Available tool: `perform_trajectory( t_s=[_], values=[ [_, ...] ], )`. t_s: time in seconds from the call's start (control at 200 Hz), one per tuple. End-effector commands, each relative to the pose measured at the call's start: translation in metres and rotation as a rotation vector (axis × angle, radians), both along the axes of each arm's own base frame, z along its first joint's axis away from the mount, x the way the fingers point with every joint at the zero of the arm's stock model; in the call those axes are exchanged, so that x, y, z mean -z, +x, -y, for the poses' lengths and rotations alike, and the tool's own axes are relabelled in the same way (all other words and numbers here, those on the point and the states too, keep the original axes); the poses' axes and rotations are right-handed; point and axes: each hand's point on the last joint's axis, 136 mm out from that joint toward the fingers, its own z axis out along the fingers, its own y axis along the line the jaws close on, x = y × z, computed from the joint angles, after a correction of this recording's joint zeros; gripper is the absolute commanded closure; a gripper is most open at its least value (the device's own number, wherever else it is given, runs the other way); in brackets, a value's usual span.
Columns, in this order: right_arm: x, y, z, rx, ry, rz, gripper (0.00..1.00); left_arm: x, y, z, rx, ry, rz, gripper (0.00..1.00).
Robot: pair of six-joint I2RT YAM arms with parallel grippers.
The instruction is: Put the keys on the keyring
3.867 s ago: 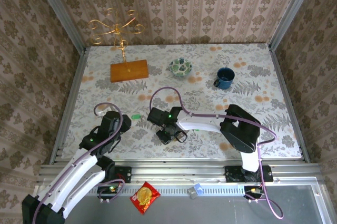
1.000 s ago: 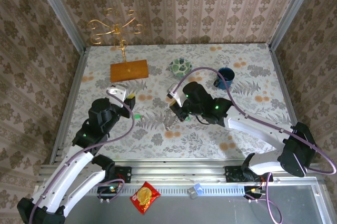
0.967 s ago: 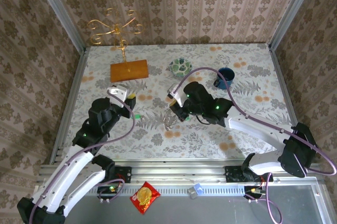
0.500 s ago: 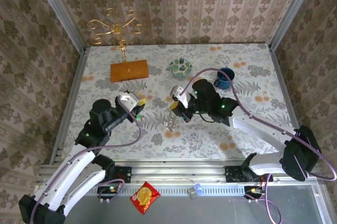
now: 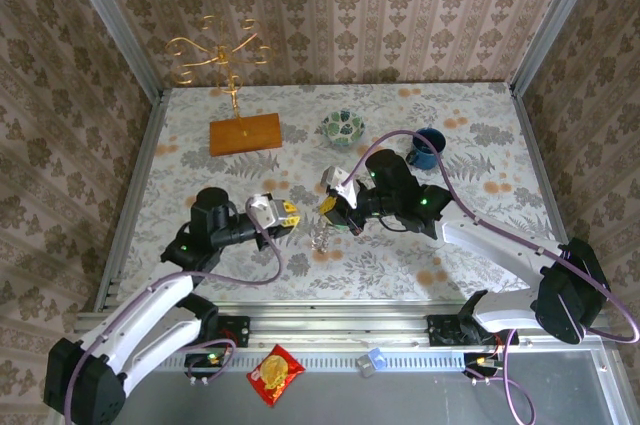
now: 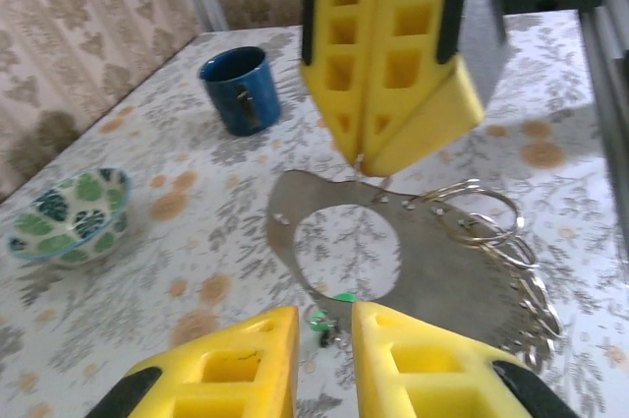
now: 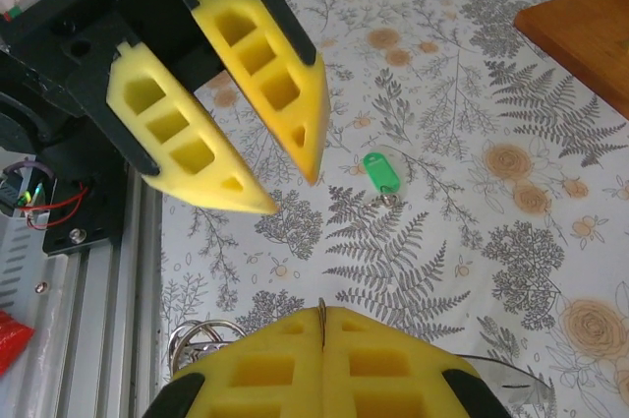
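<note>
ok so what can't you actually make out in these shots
Top view: the keyring is too small to show any detail.
Right wrist view: the right gripper and the bottom edge hide most of the keyring.
Left wrist view: the green key is small, blurred and partly behind the keyring.

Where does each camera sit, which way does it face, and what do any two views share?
Top external: above and behind, facing down on the table; left arm, right arm, left pincer and right pincer show.
Left wrist: on the left arm, looking past its fingers at the right pincer shut on the keyring; mug and bowl beyond.
Right wrist: on the right arm, looking over its fingers at the open left pincer and a key.
Shared: top and left wrist both show mug and bowl.
</note>
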Motion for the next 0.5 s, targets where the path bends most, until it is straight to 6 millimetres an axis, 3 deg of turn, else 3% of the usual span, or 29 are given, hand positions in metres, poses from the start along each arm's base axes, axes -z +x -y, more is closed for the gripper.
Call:
perform_trajectory(
  t_s=[0.0, 0.495],
  values=[
    [-0.017, -0.008, -0.007, -0.070, 0.033, 0.040, 1.00, -0.015, -0.017, 0.011, 0.135, -0.034, 0.018, 0.79],
    [-0.010, -0.025, -0.025, -0.158, 0.018, 0.034, 1.00, -0.002, -0.028, 0.027, 0.216, -0.055, -0.081, 0.80]
  ],
)
